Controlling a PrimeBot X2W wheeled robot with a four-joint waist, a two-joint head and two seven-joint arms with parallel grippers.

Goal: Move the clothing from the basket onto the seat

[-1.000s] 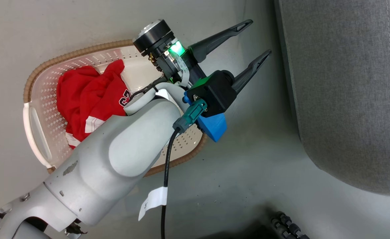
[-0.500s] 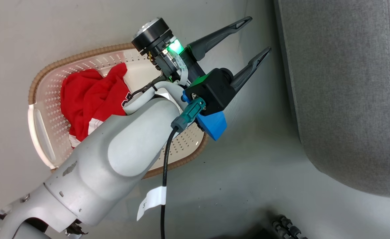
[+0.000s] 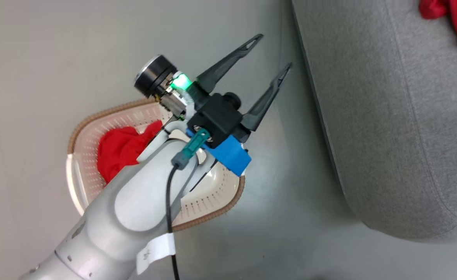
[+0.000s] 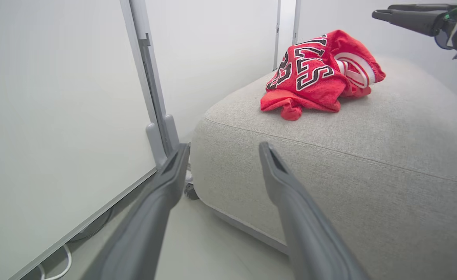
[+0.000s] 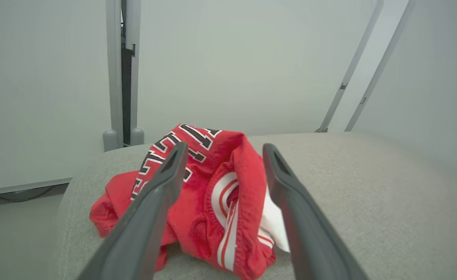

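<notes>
- The basket [image 3: 213, 212] stands on the floor [image 3: 290, 233], left of the seat [image 3: 388, 136] and apart from it.
- One clothing heap [image 3: 121, 149] lies in the basket, partly behind the left arm [image 3: 135, 202].
- The left gripper [image 3: 275, 50] is over the floor, between basket and seat.
- A clothing bundle [image 4: 314, 74] lies on the seat, with the right gripper [image 5: 224, 146] near it.

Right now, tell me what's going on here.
The robot is emptying the basket onto the grey seat. One red bundle lies there, the right pincer open and pointing at it. The left pincer hangs open and empty near the basket, which holds more red clothing.
</notes>
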